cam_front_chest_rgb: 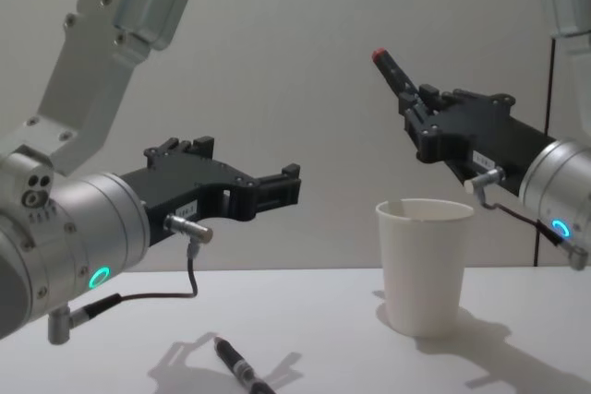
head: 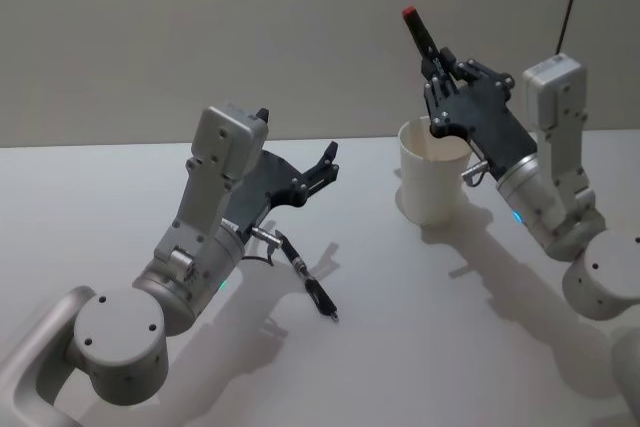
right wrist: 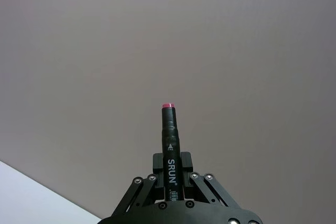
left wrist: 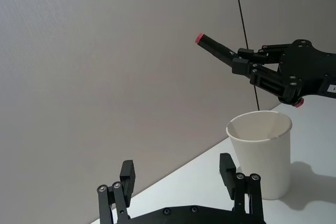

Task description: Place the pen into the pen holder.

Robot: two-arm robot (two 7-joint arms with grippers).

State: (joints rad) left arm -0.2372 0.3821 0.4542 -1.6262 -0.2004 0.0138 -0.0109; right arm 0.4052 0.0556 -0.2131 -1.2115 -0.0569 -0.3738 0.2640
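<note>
The pen [head: 418,32] is being gripped tilted by the right end effector [head: 440,65] above the pen holder [head: 432,192], with lowering tip-down judged next, while the left end effector [left wrist: 177,166] is being held open.

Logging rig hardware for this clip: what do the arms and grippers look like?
The left arm and right arm are silver-grey, round-jointed, with cyan wrist lights and thin black cables. The left gripper and right gripper are black, with linkage fingers.

Pen raised, cup waiting
We see the black pen with a red end [head: 420,35] tilted aloft, higher than the upright white paper cup [head: 432,187].
</note>
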